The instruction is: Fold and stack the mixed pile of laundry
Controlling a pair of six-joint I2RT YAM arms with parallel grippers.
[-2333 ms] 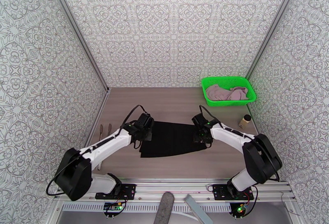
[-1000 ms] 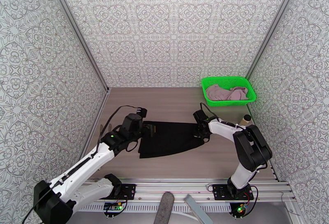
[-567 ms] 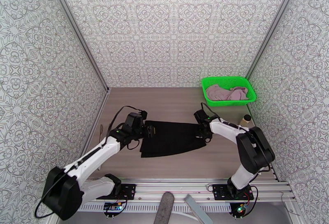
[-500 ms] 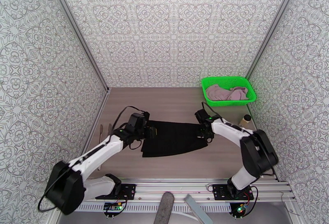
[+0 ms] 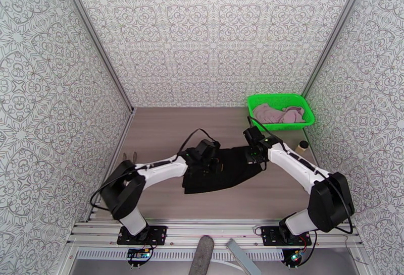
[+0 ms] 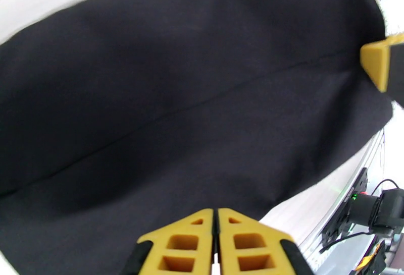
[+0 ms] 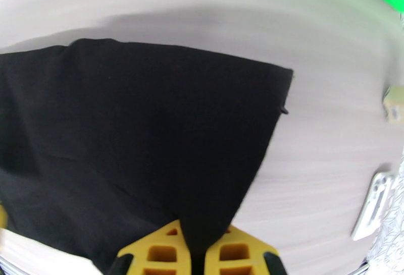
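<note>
The black garment (image 5: 224, 172) lies spread on the table's middle, its left part reaching out left of my left gripper. My left gripper (image 5: 211, 159) sits over the garment's upper middle. In the left wrist view its yellow fingers (image 6: 194, 243) are pressed together at the edge of the black garment (image 6: 192, 99). My right gripper (image 5: 255, 156) is at the garment's upper right corner. In the right wrist view a fold of the black garment (image 7: 151, 119) runs between the right gripper's (image 7: 203, 243) shut fingers. The pink garment (image 5: 279, 114) lies crumpled in the green basket (image 5: 283, 126).
The green basket stands at the back right corner by the wall. A small tan bottle (image 5: 301, 147) stands right of the right arm. Thin metal tools (image 5: 125, 156) lie by the left wall. Patterned walls close in three sides.
The left gripper has shut and swung right from the garment's left edge to its middle, leaving that edge behind. The whole garment has shifted right, and the right gripper moved slightly right.
</note>
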